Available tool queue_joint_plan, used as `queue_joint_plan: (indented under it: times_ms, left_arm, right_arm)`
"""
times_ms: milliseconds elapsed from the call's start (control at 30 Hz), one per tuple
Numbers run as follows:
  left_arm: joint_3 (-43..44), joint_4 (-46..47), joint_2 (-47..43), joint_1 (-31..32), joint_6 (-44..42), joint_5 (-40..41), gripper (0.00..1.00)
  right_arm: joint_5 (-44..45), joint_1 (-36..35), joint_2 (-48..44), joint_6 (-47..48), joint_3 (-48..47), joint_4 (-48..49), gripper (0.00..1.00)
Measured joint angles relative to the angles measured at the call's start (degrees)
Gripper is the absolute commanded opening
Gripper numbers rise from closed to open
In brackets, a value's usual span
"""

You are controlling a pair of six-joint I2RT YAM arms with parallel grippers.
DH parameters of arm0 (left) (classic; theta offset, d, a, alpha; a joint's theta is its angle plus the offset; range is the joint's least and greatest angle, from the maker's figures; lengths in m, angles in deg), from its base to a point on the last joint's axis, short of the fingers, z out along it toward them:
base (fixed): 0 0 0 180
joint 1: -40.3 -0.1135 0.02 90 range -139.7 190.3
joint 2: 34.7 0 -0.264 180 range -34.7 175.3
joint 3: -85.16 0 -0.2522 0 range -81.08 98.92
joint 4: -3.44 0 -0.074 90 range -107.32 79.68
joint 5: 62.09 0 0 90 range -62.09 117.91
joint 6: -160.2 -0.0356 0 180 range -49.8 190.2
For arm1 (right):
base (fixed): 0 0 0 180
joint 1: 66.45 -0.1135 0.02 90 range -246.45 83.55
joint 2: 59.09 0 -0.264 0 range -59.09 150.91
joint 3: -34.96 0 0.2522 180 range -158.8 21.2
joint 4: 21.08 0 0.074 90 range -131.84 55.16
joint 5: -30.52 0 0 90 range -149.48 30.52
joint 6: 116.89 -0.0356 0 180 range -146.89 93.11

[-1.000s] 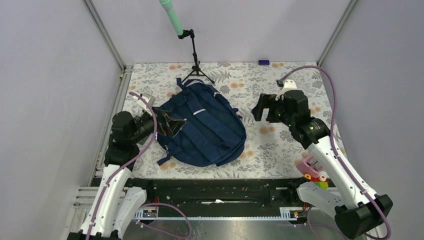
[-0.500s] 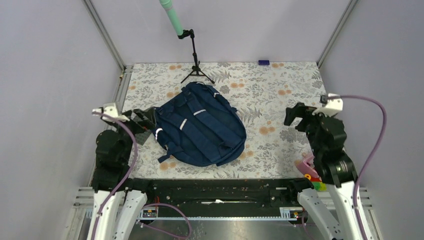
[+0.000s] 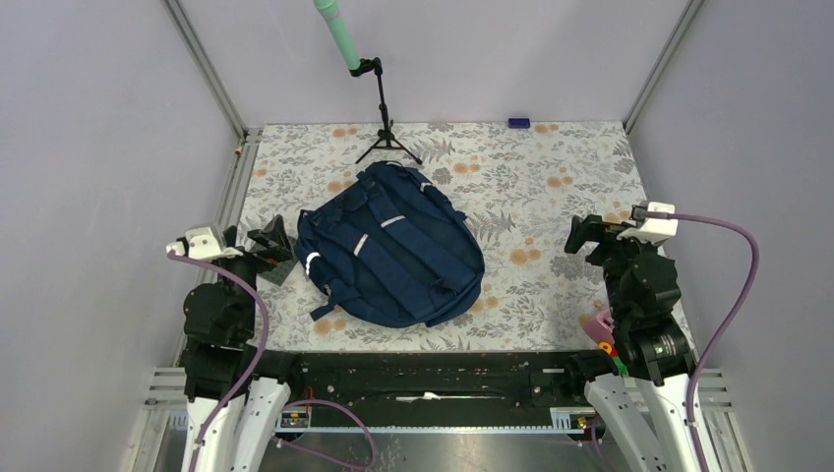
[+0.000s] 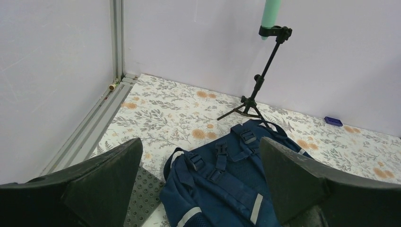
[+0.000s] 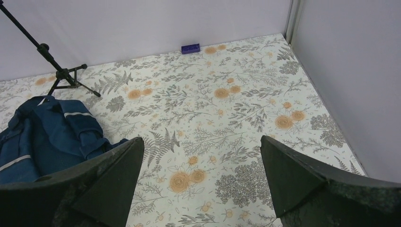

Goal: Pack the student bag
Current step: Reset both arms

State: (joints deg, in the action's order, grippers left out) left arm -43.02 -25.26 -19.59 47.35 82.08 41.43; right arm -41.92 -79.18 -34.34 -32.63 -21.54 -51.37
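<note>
The student bag (image 3: pixel 393 258) is laid strap-side up on the desk (image 3: pixel 551 177), left of centre, its long axis running from far edge towards near edge. The left hand (image 3: pixel 273 248), spread wide and empty, is found just beside it; the right hand (image 3: pixel 588 236), equally wide, well apart.

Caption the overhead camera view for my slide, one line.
Large navy blue fabric backpack lying straps-up on a floral-patterned table, left hand and right hand open, empty, on either side.
</note>
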Motion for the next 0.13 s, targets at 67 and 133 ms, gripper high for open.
queue_joint_plan:
  times_ms: [67,133]
  left_arm:
    - [0.0,0.0,0.0,0.0,0.0,0.0,0.99]
    - [0.0,0.0,0.0,0.0,0.0,0.1,0.99]
  right_arm:
    - [0.0,0.0,0.0,0.2,0.0,0.4,1.00]
    - [0.0,0.0,0.0,0.5,0.0,0.6,1.00]
